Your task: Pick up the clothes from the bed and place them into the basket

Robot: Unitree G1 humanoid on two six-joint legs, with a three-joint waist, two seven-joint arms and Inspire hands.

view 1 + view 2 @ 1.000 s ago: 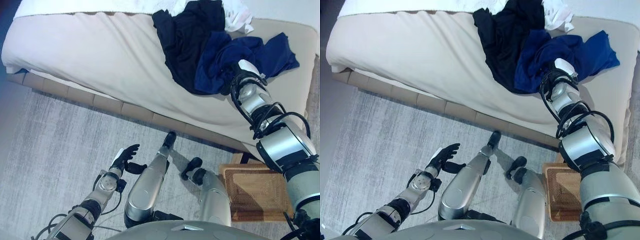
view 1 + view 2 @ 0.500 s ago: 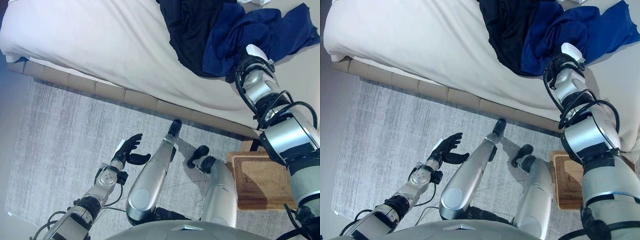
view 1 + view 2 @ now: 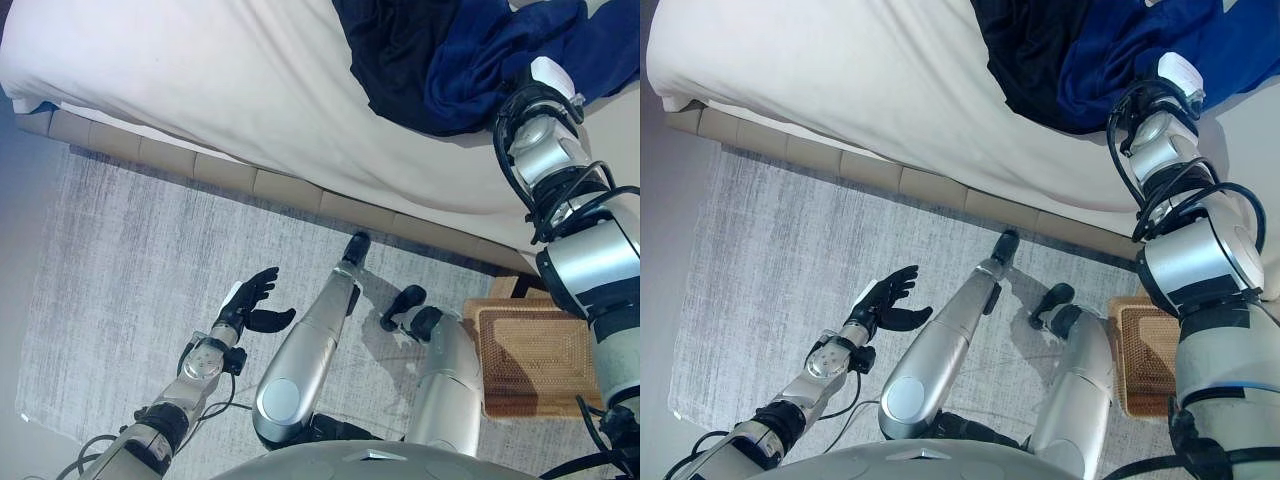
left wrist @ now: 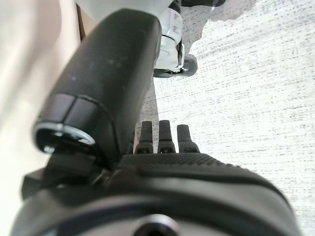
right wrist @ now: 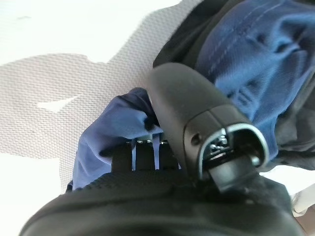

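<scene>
A dark blue garment (image 3: 478, 62) and a black garment (image 3: 398, 38) lie heaped on the cream bed (image 3: 200, 80) at the far right. My right hand (image 3: 549, 78) is at the near edge of the blue garment. In the right wrist view its fingers (image 5: 147, 152) are curled into a fold of the blue cloth (image 5: 110, 129), with the thumb over it. My left hand (image 3: 250, 298) hangs open and empty above the grey rug; its straight fingers (image 4: 166, 137) show in the left wrist view. The wicker basket (image 3: 535, 358) stands on the floor at the lower right.
A grey rug (image 3: 130, 260) covers the floor in front of the bed. The bed's padded base (image 3: 200, 170) runs across the view between the mattress and the rug. The basket stands close to the bed's near right corner.
The camera has moved, so the bed and clothes have slid up and right in the picture. My right hand stays in the blue garment. My left hand stays open above the rug.
</scene>
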